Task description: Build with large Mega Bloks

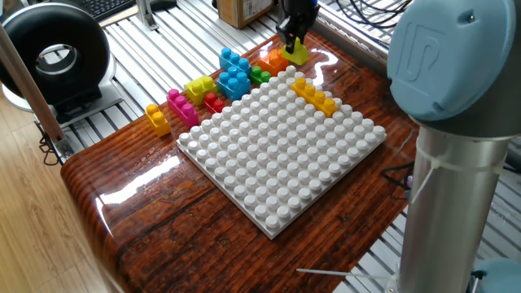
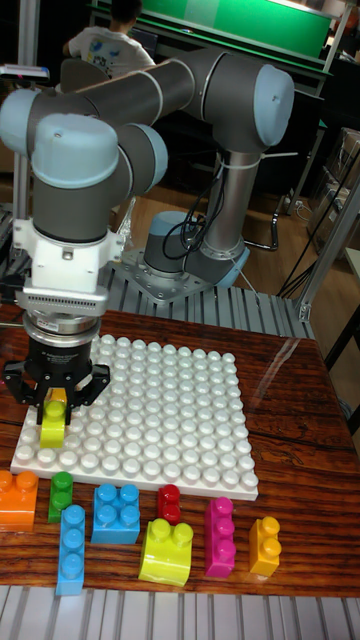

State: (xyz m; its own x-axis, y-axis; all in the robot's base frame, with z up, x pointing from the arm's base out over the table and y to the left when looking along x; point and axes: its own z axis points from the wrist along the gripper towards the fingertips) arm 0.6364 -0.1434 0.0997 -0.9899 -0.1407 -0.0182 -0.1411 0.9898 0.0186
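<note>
My gripper is shut on a lime yellow Mega Blok, held just above the corner of the white studded baseplate. A yellow-orange brick sits on the baseplate's edge near that corner; in the tall fixed view the gripper mostly hides it. Loose bricks line the plate's side: orange, green, two blue, red, lime yellow, pink, yellow-orange.
The wooden table ends in rounded edges over slatted metal. A black round device stands off the table's far left, and a cardboard box sits behind. The arm's grey column fills the right foreground.
</note>
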